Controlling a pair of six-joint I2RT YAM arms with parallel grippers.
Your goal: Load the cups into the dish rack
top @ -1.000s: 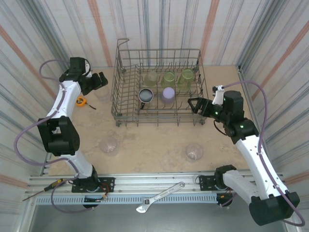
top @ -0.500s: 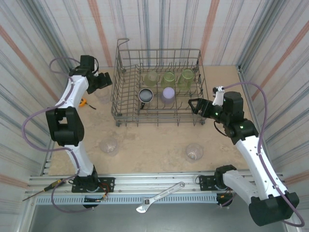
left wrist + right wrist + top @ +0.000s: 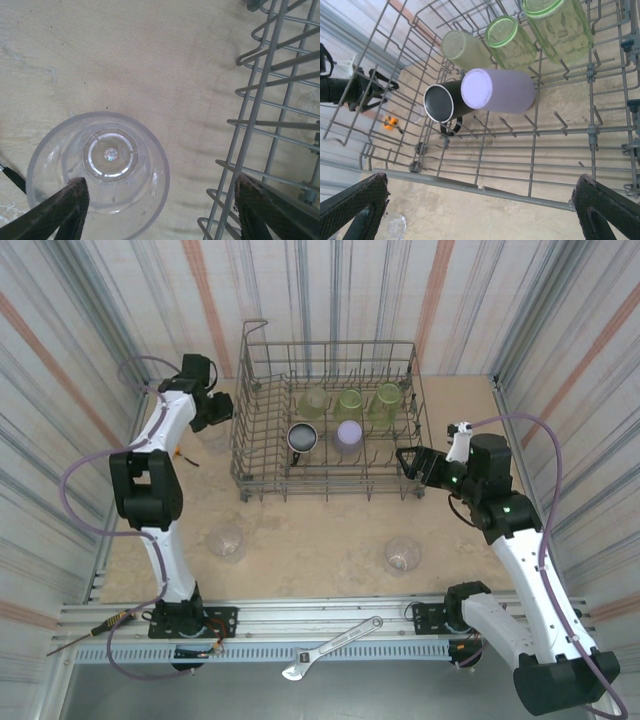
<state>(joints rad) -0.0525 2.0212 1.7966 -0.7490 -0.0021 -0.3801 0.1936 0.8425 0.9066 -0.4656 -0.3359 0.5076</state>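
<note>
An upright clear cup point(image 3: 97, 167) stands on the table just left of the dish rack point(image 3: 330, 485). My left gripper point(image 3: 160, 210) hangs open above it: one finger point(image 3: 60, 210) lies over the cup's near rim, the other point(image 3: 260, 205) over the rack's outer wires point(image 3: 250, 125). Inside the rack lie three yellow-green cups point(image 3: 349, 403), a black cup point(image 3: 302, 439) and a lavender cup point(image 3: 497, 91). Two more clear cups point(image 3: 226, 541) point(image 3: 402, 555) sit on the table in front. My right gripper point(image 3: 405, 462) is open and empty at the rack's right front corner.
An orange tape measure point(image 3: 392, 122) lies left of the rack near my left arm. A wrench point(image 3: 332, 648) and a screwdriver point(image 3: 90, 630) rest on the front rail. Striped walls close in the left, back and right sides.
My left arm has swung back and right, closer to the rack's left side, and its jaws have narrowed somewhat. My right gripper has drifted slightly right and stays open.
</note>
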